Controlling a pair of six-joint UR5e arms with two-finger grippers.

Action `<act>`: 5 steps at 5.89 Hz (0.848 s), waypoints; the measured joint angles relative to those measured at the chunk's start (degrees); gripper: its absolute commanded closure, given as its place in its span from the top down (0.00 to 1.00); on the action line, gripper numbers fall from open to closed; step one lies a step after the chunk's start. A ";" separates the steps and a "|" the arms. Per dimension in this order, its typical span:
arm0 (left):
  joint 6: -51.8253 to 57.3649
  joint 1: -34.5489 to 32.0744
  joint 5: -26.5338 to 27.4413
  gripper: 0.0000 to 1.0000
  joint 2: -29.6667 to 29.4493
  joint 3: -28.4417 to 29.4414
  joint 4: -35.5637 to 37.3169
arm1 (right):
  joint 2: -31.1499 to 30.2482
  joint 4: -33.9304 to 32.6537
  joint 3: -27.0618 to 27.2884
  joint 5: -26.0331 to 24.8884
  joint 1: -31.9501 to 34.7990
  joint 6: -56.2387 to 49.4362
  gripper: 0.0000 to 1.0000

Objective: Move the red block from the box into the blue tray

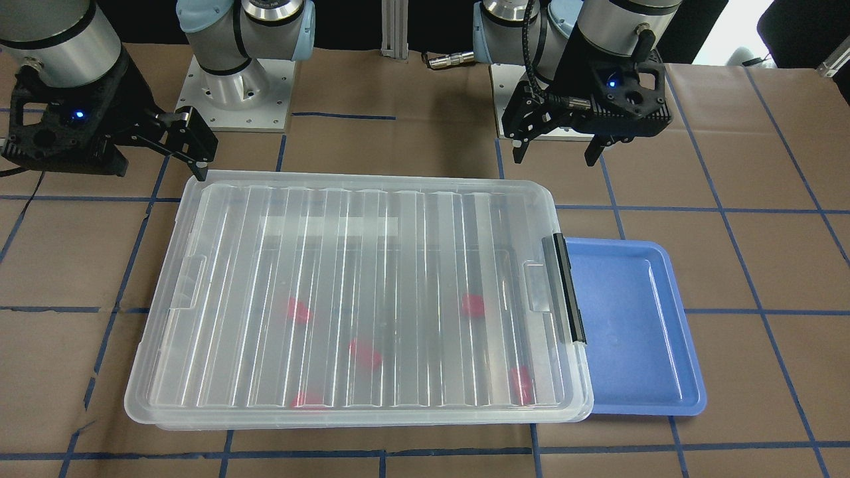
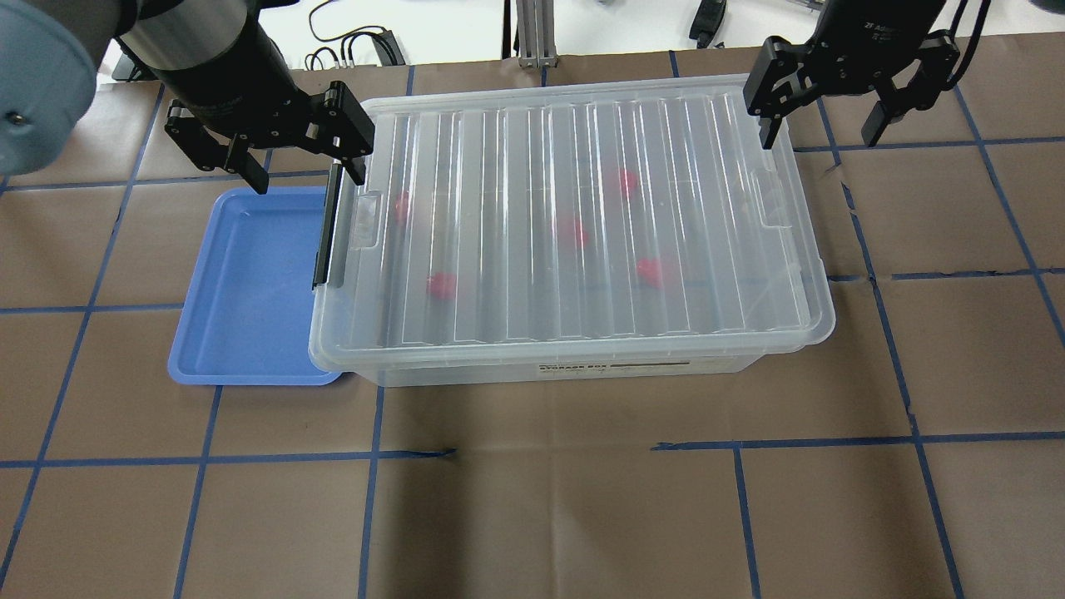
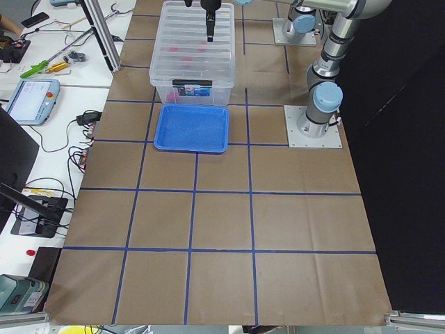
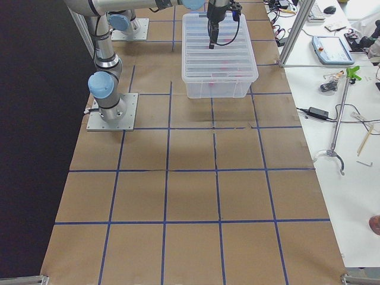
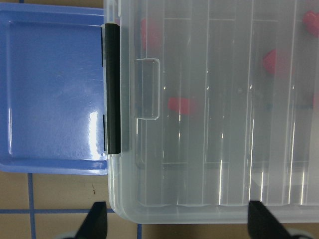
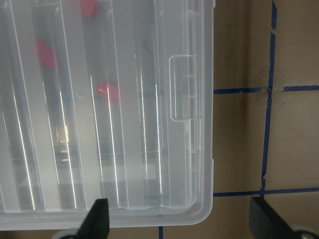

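The box (image 2: pixel 574 349) is a clear bin with its ribbed lid (image 1: pixel 358 285) closed and a black clip bar (image 2: pixel 326 225) at the tray end. Several red blocks lie inside, blurred through the lid, such as the red block (image 2: pixel 441 285) also seen from the front (image 1: pixel 473 304). The blue tray (image 2: pixel 250 291) is empty and touches the clip end of the box (image 1: pixel 631 318). My left gripper (image 2: pixel 306 170) is open and empty above the box corner by the clip (image 5: pixel 179 224). My right gripper (image 2: pixel 819 129) is open and empty above the opposite end's corner (image 6: pixel 182 221).
The table is covered in brown paper with a blue tape grid (image 2: pixel 549 453). The arm bases (image 1: pixel 232 93) stand behind the box. In the side views, benches with tools and cables (image 3: pixel 42 76) run beside the table.
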 measured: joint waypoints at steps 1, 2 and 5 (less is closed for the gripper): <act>0.00 -0.03 -0.04 0.98 -0.03 0.01 0.01 | 0.30 -0.24 0.17 -0.10 -0.33 -2.00 1.00; -0.01 -0.06 -0.12 0.98 -0.03 0.01 0.01 | 0.54 -0.42 1.42 -0.05 -2.11 -4.66 1.00; 0.03 0.00 -0.32 0.98 -0.04 0.08 0.01 | 0.44 -11.35 14.34 0.33 -11.38 -14.69 1.00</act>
